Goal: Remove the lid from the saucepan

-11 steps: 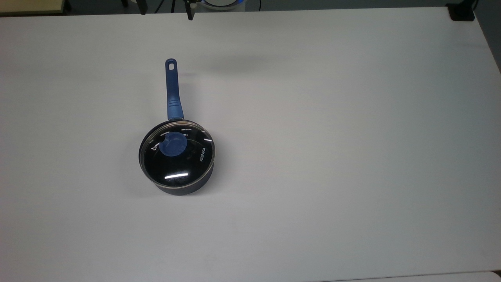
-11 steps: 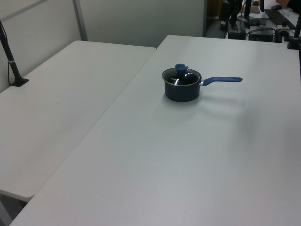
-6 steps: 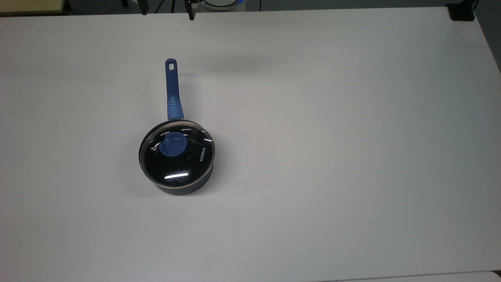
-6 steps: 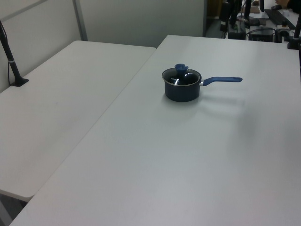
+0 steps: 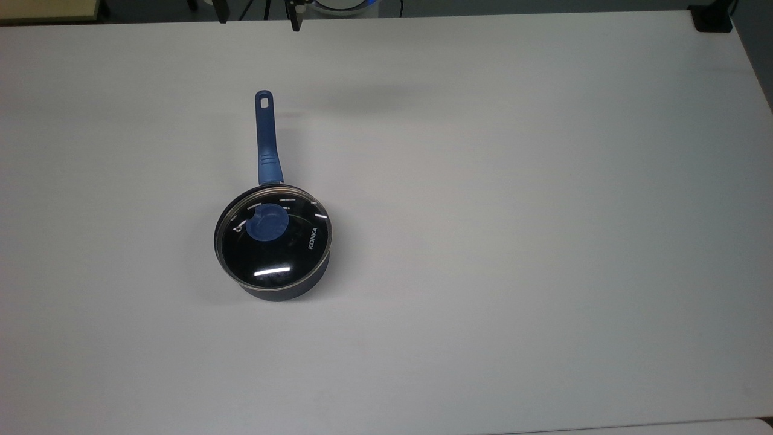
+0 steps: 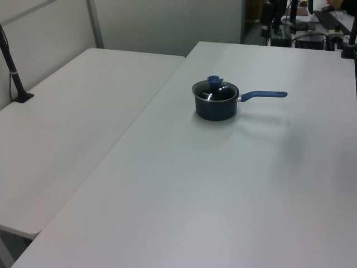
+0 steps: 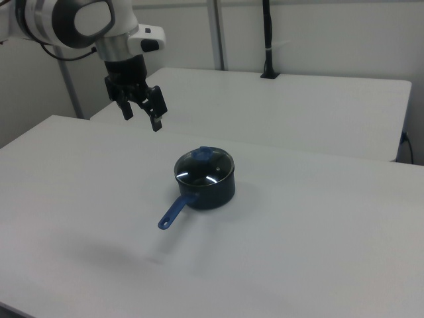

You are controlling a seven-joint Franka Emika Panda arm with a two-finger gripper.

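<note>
The saucepan point(image 5: 282, 292) is a small dark pot on the white table, left of centre in the top view, with its long blue handle point(image 5: 266, 138) pointing to the far edge. The glass lid point(image 5: 284, 254) rests on its rim, blue knob point(image 5: 267, 223) at the centre. Pot point(image 6: 215, 110) and lid point(image 6: 221, 92) also appear in the left view. In the right view my gripper point(image 7: 141, 121) hangs open and empty in the air, up and to the left of the saucepan point(image 7: 211, 192) and its lid point(image 7: 211, 169), well apart from both.
A second white table point(image 6: 67, 128) adjoins this one, with a black pole point(image 6: 14, 78) clamped to it. A dark block point(image 5: 712, 18) sits at the table's corner at the top view's upper right. Bare tabletop point(image 5: 513, 241) stretches around the pot.
</note>
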